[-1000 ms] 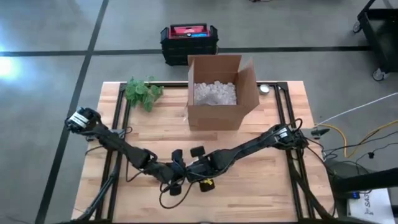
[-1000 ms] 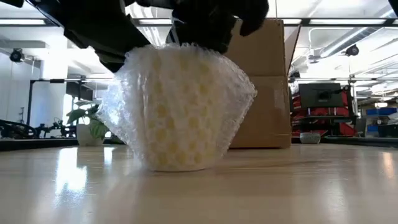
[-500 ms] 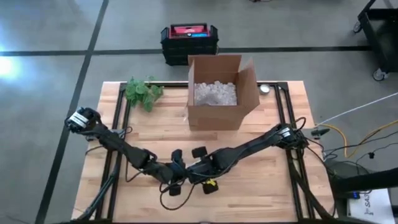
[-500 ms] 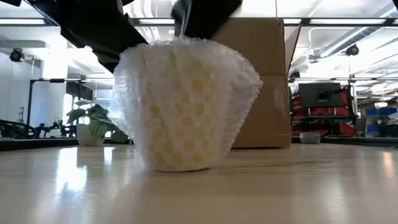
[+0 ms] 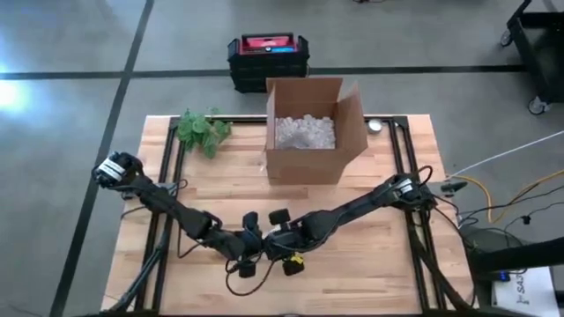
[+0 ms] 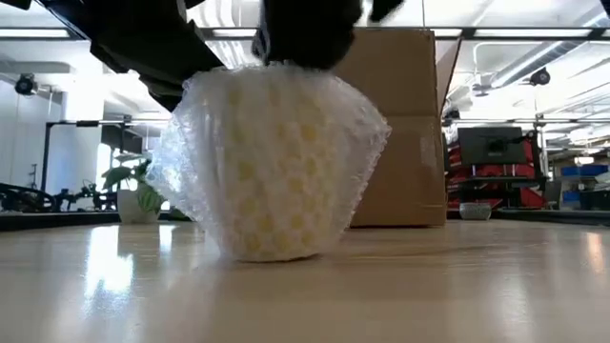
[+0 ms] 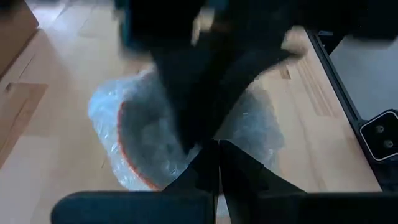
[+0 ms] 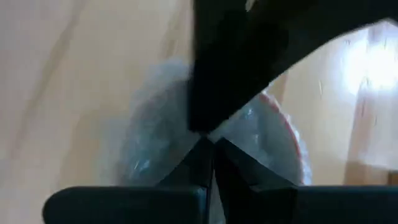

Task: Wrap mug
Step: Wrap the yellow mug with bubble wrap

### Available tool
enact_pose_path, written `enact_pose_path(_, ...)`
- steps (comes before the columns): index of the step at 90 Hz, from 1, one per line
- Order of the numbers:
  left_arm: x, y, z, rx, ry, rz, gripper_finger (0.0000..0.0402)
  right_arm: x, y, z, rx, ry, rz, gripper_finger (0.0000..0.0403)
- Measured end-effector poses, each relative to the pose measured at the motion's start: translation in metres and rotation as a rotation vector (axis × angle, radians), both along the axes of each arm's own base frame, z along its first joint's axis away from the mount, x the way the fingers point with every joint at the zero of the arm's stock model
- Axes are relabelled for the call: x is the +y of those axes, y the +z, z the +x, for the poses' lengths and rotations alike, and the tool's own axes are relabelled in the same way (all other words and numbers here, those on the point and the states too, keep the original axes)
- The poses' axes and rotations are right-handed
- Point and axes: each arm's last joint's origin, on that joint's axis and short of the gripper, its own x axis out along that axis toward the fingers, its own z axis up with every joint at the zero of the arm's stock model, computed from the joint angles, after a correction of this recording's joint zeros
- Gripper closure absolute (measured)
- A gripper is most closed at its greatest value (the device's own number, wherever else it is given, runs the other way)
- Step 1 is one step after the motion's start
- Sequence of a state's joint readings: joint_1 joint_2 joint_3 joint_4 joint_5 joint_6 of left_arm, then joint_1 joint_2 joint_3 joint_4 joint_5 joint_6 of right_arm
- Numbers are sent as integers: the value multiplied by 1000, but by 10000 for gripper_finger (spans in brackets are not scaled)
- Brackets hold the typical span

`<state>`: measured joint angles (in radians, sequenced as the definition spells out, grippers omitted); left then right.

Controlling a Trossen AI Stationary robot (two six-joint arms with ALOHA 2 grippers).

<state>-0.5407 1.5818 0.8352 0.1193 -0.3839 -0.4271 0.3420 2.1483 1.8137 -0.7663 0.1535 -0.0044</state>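
Bubble-wrapped mug [image 6: 272, 167] stands upright on the bench [image 5: 370, 255] at lower centre of the high view, near the front edge, left gripper [image 5: 249, 258] and right gripper [image 5: 280, 251] both over it, fingers pinched closed on the bubble wrap [image 7: 249, 130].

Bubble wrap, wood and cardboard

The mug [image 6: 272, 162] is covered in clear plastic bubble wrap [image 6: 205, 143], glossy and dimpled, with a pale yellowish body showing through and an orange-red rim [image 7: 124, 152] visible from the left wrist view. The desk [image 5: 379, 255] is light wood planking, smooth with a soft sheen that reflects the room in the low view. The box [image 5: 313, 154] is matt brown cardboard holding white loose fill [image 5: 304, 132]. Both arms look matt black.
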Motion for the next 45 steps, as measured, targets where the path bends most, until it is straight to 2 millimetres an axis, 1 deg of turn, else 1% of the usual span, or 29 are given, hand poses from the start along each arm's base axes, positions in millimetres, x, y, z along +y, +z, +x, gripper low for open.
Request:
enact_pose_path(5, 0, 1, 0, -3, 0, -2, 402, -2, -9, -1, 17, -9, -7, 400)
enact_pose_path(9, 0, 1, 0, -4, 0, -3, 402, -3, -12, -2, 24, -12, -13, 400)
enact_pose_path(15, 0, 1, 0, -5, 2, 0, 402, -3, -12, -2, 27, -13, -13, 400)
enact_pose_path(20, 0, 1, 0, -4, 0, 0, 402, 0, -7, -2, 25, -8, -12, 400)
enact_pose_path(31, 0, 1, 0, 0, -3, 0, 402, 7, 13, -4, 24, 11, -10, 400)
enact_pose_path(45, 0, 1, -1, 4, -6, 0, 402, 15, 55, -18, 26, 11, 7, 400)
